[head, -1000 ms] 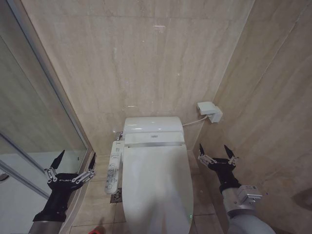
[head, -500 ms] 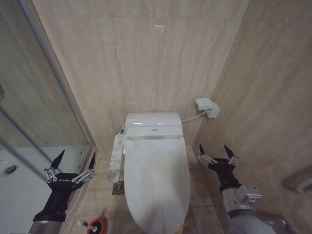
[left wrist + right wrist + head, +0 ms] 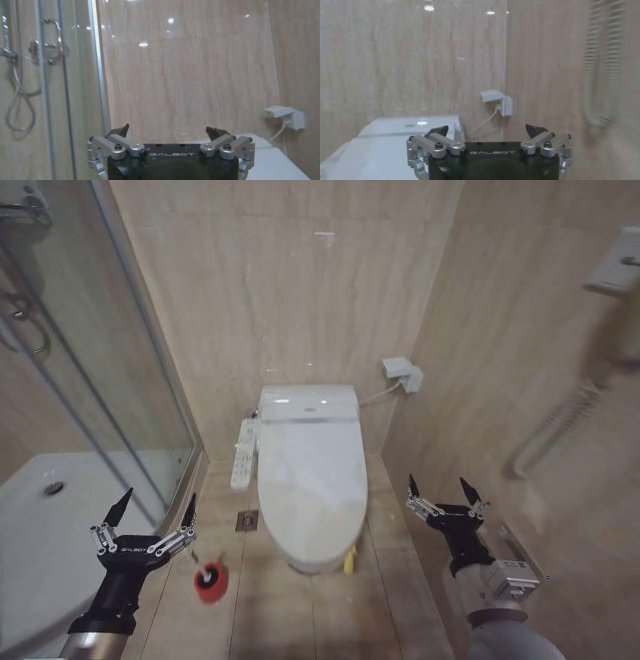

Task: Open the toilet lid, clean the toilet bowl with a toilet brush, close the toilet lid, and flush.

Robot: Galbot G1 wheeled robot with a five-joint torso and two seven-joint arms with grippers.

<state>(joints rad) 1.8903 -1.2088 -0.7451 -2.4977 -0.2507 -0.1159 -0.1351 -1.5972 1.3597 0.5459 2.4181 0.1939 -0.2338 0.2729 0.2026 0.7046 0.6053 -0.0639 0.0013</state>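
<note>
You've got one toilet here, with one toilet lid and one yellow pull tab at its front. One side control panel hangs off its left. One toilet brush in one red holder sits on the floor. One floor drain. One wall socket box with one cable. One glass shower screen, one shower tray. Two grippers: the left gripper and the right gripper, each with two fingers spread apart.
</note>
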